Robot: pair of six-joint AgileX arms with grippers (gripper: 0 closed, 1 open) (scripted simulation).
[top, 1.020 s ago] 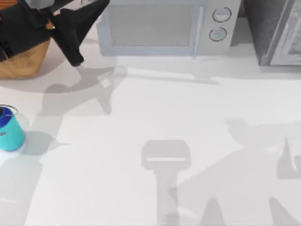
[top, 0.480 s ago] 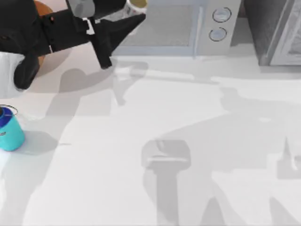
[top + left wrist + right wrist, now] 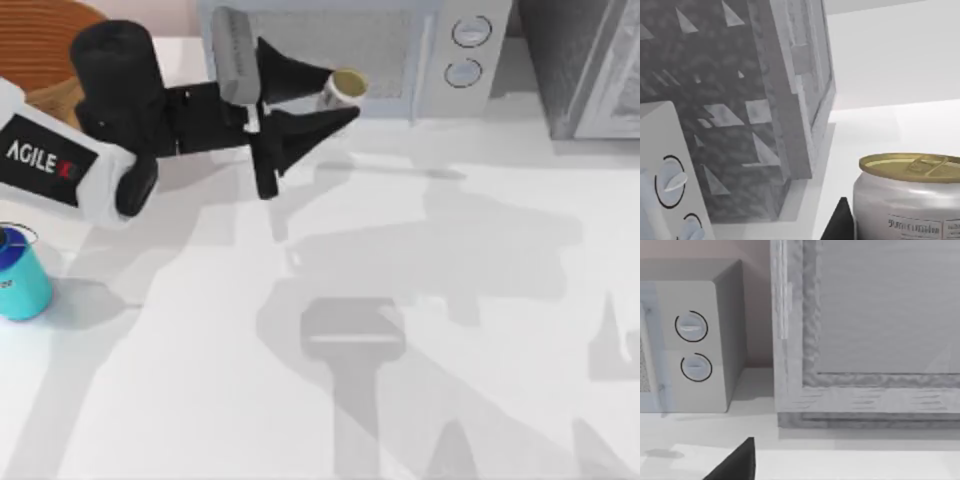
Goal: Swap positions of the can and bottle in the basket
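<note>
My left gripper (image 3: 338, 92) hangs in front of the microwave, well right of the basket, shut on a silver can (image 3: 347, 84) with a gold top. The left wrist view has the can (image 3: 910, 200) close up, with one dark fingertip (image 3: 840, 222) beside it. The round wicker basket (image 3: 45, 30) sits at the back left, partly hidden by my left arm. A teal bottle (image 3: 20, 275) with a blue top stands on the table at the left edge. A dark part of my right gripper (image 3: 737, 465) sits low in the right wrist view.
A grey microwave (image 3: 340, 55) with two round dials stands along the back edge. A dark speckled cabinet (image 3: 580, 60) fills the back right corner. The white tabletop stretches wide across the middle and front.
My left arm has swung from over the basket to the right, carrying the can to the front of the microwave. The teal bottle has not moved.
</note>
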